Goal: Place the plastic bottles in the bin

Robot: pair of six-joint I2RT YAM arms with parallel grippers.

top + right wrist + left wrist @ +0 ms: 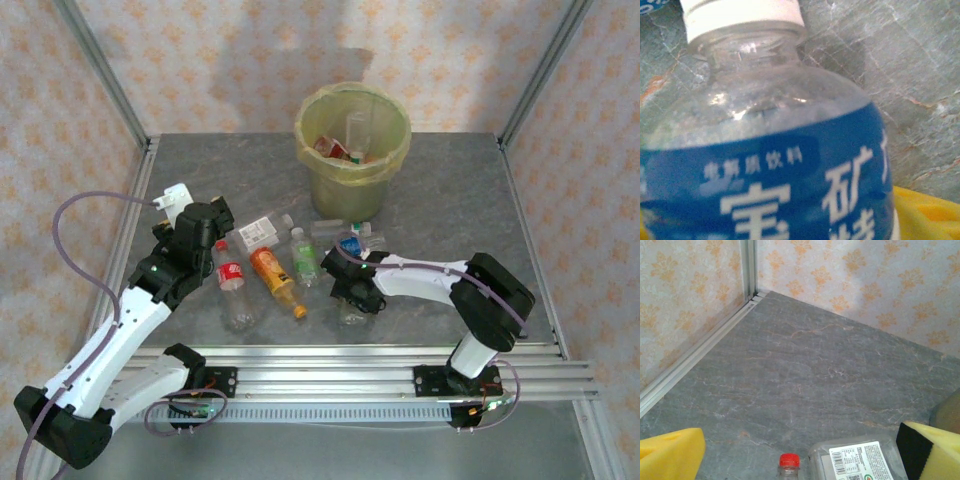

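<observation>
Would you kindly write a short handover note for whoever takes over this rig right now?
Left hand: open and empty, high over the table, with a red-capped bottle and a white-label bottle just ahead.
Right hand: around a blue-label bottle lying on the table; I cannot tell if it is gripped.
Done: a few bottles lie in the bin.
Left: several more lie on the table in front of the bin, including an orange bottle and a green bottle.
</observation>
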